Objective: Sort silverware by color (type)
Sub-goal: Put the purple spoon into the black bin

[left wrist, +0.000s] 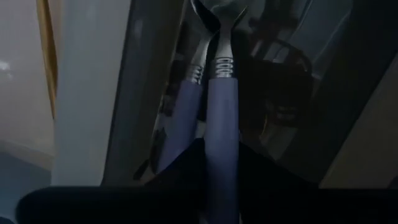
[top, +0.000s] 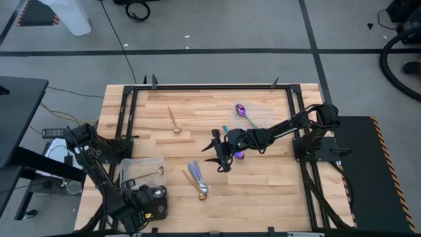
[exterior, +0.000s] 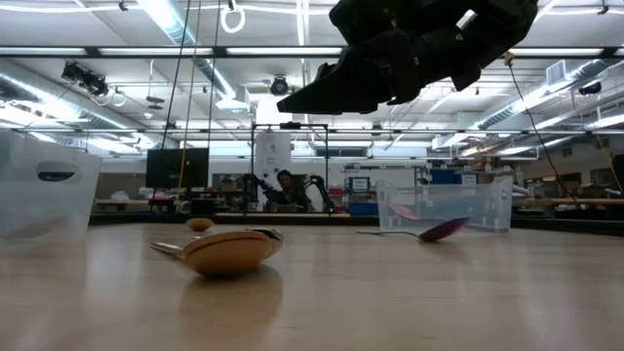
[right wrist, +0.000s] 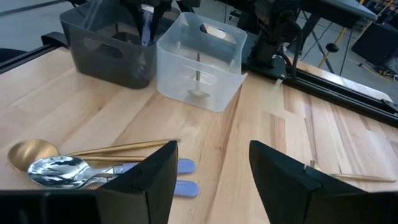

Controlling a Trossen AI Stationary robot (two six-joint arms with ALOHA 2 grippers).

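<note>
My left gripper (top: 148, 197) points straight down into a dark container (right wrist: 112, 50) at the table's near left corner, opening around a lavender-handled utensil (left wrist: 221, 124). Beside it stands a clear container (right wrist: 199, 62) with a gold spoon (right wrist: 198, 81) inside. My right gripper (right wrist: 211, 180) hovers open over mid-table, touching nothing. Near it, a gold spoon (right wrist: 34, 152) and two lavender-handled silver spoons (right wrist: 59, 168) lie flat on the wood. An iridescent purple spoon (top: 242, 110) lies toward the far right, and another (top: 240, 155) under my right arm. A lone gold spoon (top: 174, 122) lies at the far middle. My left gripper has the utensil's lavender handle (left wrist: 222, 168) between its two fingers, coming from above and pointing down. The utensil stands upright along the fingers, its silver head (left wrist: 217, 18) low inside the dark container. What the head rests on does not show.
Black rails (top: 128, 112) frame the wooden table on its left, right and far sides. The two containers fill the near left corner. A gold spoon and two lavender-handled spoons lie between my right gripper and the containers (right wrist: 124, 118). A person sits far off in the room (exterior: 288, 185).
</note>
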